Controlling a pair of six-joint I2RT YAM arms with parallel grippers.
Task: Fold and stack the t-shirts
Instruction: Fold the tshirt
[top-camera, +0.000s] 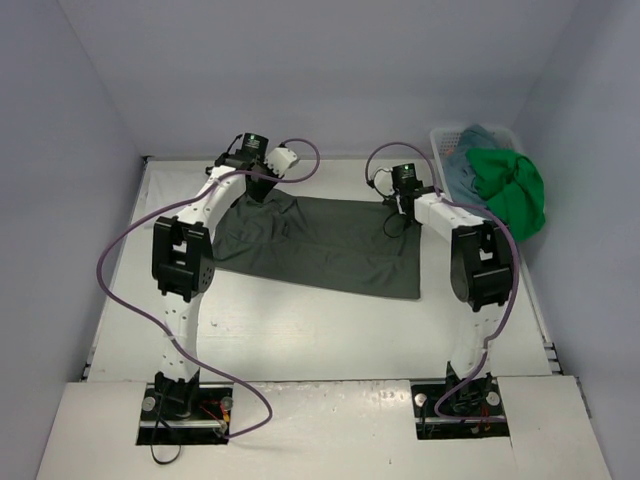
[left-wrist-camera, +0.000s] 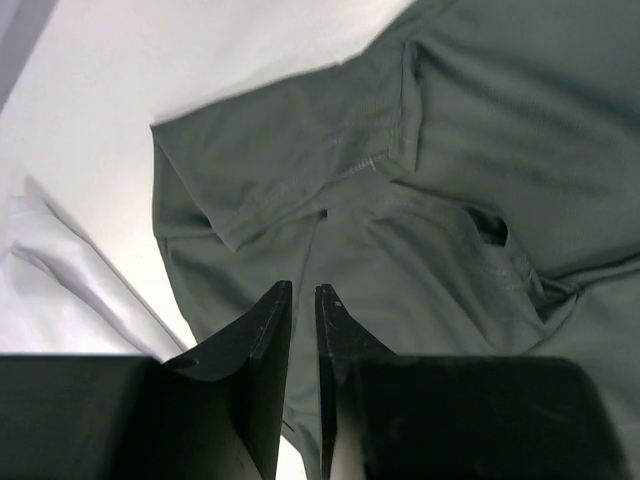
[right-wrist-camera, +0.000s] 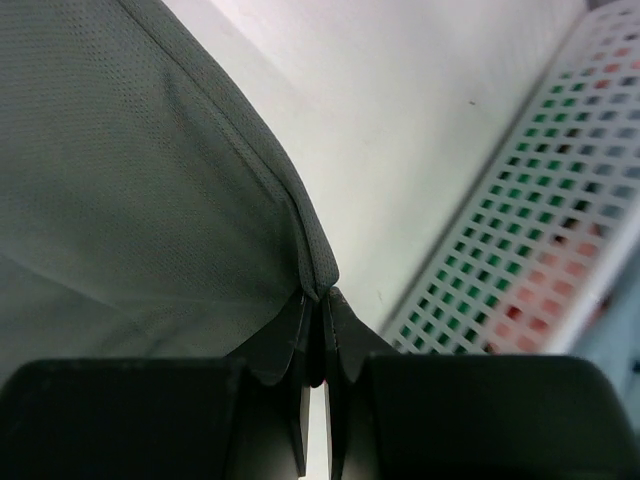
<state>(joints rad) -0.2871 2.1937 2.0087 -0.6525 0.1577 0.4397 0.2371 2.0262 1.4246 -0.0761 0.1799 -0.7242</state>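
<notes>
Dark grey-green cloth t-shirt (top-camera: 320, 245): spread flat mid-frame, ready for folding | right end effector (right-wrist-camera: 322, 298): pinching its hem edge, likely to tension it | left end effector (left-wrist-camera: 303, 290): narrow gap, empty, above the cloth

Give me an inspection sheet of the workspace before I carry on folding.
Surface: white table.
Job's things: grey shirt spread mid-table, bunched at its left end; green shirt and teal shirt heaped in the basket, far right.
Clutter: nothing seen.
Hands: left hand slightly parted over the grey shirt, holding nothing; right hand shut on its edge.
Cables: purple cables loop along both arms.
Surroundings: plain walls on three sides.
</notes>
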